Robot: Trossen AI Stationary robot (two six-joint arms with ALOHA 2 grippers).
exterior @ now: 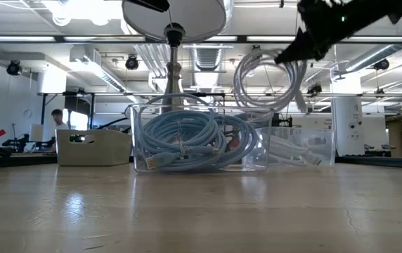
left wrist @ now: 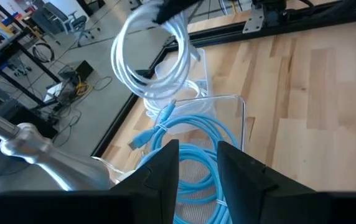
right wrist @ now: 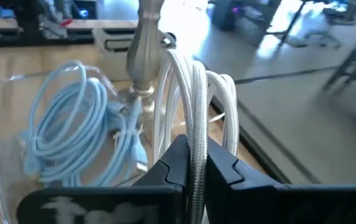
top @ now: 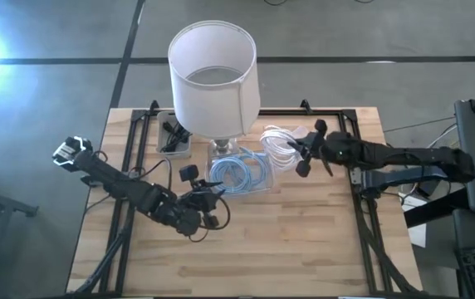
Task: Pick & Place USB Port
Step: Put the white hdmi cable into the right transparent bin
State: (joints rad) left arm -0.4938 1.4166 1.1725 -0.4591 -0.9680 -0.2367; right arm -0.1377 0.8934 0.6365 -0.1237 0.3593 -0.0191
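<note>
A white cable coil hangs over the far right corner of a clear plastic box. A bundle of light blue cable lies inside the box. My right gripper is shut on the white coil. My left gripper is open and hovers at the box's near left side above the blue cable, touching nothing. My right gripper pinches several strands of the white coil's loop together between its two fingers. The fingers reach in from the table's right, slanting down, and lie across the strands. The coil is lifted and hangs below the fingers; whether its lower end touches the box, I cannot tell.
A lamp with a white shade stands just behind the box, and its metal stem is close to the coil. A small grey tray sits to the far left. A black frame borders the wooden table.
</note>
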